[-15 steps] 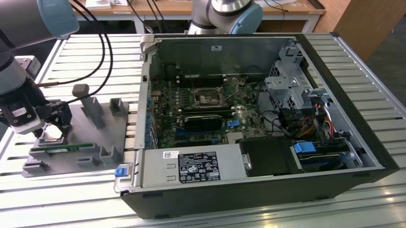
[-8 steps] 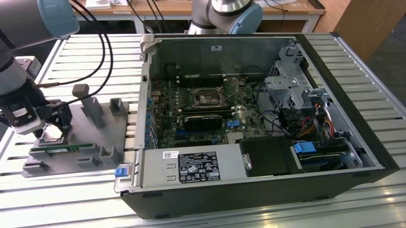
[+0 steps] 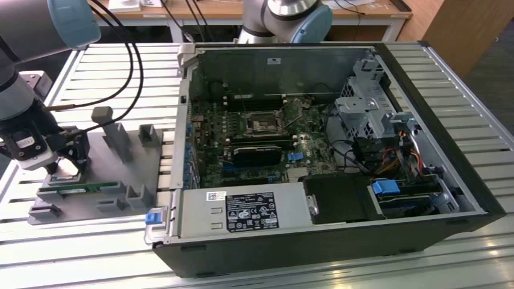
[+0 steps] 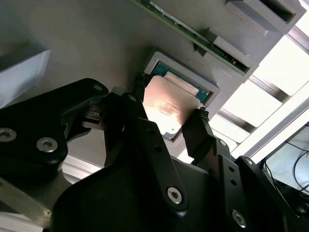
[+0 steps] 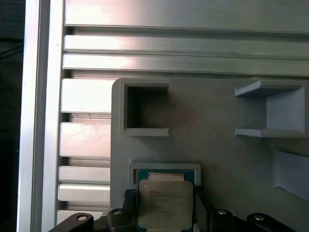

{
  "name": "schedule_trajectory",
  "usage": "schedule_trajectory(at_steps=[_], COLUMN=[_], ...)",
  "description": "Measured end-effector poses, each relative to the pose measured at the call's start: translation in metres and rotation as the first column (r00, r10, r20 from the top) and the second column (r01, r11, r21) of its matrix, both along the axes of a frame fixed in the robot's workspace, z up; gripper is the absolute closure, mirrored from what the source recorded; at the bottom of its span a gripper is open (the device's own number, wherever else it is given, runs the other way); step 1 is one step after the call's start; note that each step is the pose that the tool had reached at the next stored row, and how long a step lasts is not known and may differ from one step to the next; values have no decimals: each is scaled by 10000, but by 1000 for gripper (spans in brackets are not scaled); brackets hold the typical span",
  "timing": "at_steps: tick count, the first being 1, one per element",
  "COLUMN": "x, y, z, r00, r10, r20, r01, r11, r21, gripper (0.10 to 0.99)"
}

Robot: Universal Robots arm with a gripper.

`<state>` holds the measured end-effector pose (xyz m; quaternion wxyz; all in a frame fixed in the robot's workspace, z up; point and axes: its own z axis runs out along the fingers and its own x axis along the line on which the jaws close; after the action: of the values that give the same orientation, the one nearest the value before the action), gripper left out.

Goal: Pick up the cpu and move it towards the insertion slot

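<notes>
Claw (image 4: 171, 100) pinches one cpu (image 4: 166, 108) at one grey holder (image 4: 96, 43).

the cpu (image 5: 162, 203) is over the fixture (image 3: 106, 176), the insertion slot (image 3: 263, 125) inside the case (image 3: 321, 248).

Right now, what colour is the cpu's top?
The cpu is silvery on top, clearest in the first wrist view.
</notes>
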<state>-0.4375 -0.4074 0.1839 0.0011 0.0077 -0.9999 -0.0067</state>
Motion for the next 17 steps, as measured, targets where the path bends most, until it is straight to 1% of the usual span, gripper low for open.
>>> schedule_trajectory(at_steps=[9, 11, 12, 17], x=[0, 0, 0, 0], y=[2, 2, 2, 2], z=[-10, -10, -11, -11], r00=[10000, 10000, 10000, 10000], r10=[32, 40, 42, 44], r20=[2, 1, 2, 3], r01=[-32, -40, -42, -44], r11=[10000, 9999, 9999, 9999], r21=[94, 105, 109, 120], gripper=[498, 514, 545, 545])
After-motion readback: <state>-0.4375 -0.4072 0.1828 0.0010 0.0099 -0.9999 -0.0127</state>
